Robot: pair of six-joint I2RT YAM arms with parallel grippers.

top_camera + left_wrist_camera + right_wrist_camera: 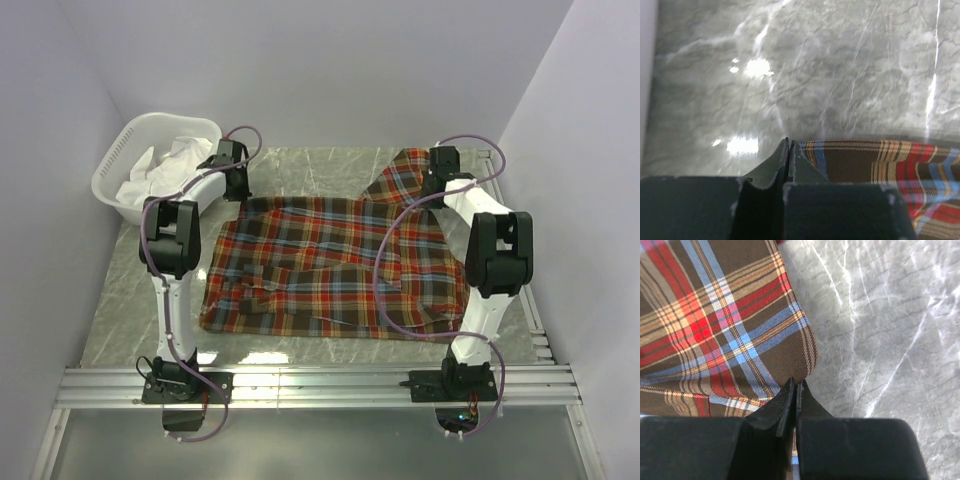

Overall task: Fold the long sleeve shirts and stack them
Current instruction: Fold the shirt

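A: On the grey marbled table (320, 165), where does the red, orange, blue and brown plaid flannel shirt (320, 265) lie?

B: Spread across the middle, between the two arms. Its far right part is lifted off the surface, up towards the right gripper (795, 384).

A: Does that gripper hold it?

B: Yes. Its dark fingers are pressed together on the hem of the plaid cloth.

A: And the left gripper (789, 145)?

B: Down at the shirt's far left corner, jaws closed tight, no gap between them. The checked edge lies just against the right finger. I cannot tell whether any cloth is caught between them.

A: Anything else?

B: A white slotted plastic laundry basket (115, 160) at the far left corner, with crumpled white cloth (165, 165) inside, well apart from the shirt.
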